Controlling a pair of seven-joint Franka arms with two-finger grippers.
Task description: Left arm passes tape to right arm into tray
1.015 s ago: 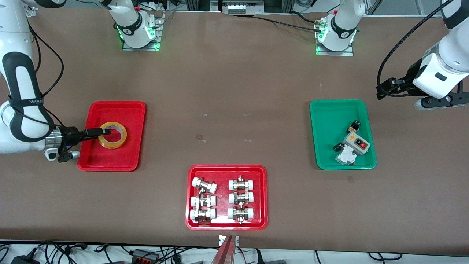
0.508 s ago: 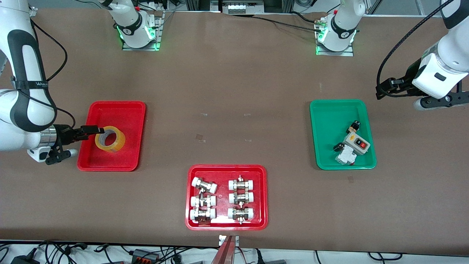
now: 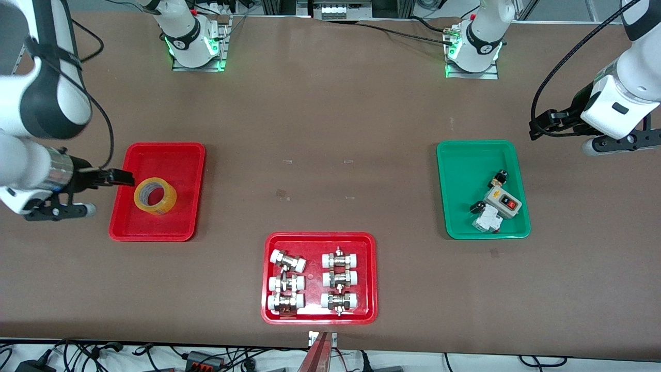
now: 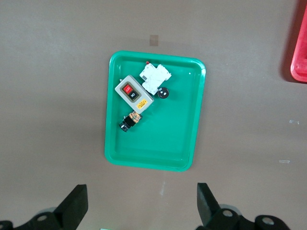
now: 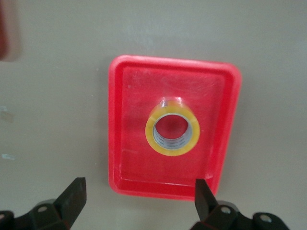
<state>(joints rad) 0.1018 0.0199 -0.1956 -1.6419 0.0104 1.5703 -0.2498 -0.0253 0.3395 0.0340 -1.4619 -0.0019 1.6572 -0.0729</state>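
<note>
The yellow tape roll lies flat in the plain red tray at the right arm's end of the table; the right wrist view shows the roll in the tray too. My right gripper is open and empty, raised over the tray's outer edge, apart from the roll. In the right wrist view its fingertips stand wide apart. My left gripper is open and empty, waiting above the table beside the green tray; its wrist view shows the fingers spread.
The green tray holds a grey switch box and small electrical parts. A red tray with white-capped metal fittings sits nearest the front camera, mid-table. Both arm bases stand along the table's edge farthest from the front camera.
My right gripper let go of the tape and pulled up and back off the tray. The roll tipped, then settled in the tray. The left arm has not moved.
</note>
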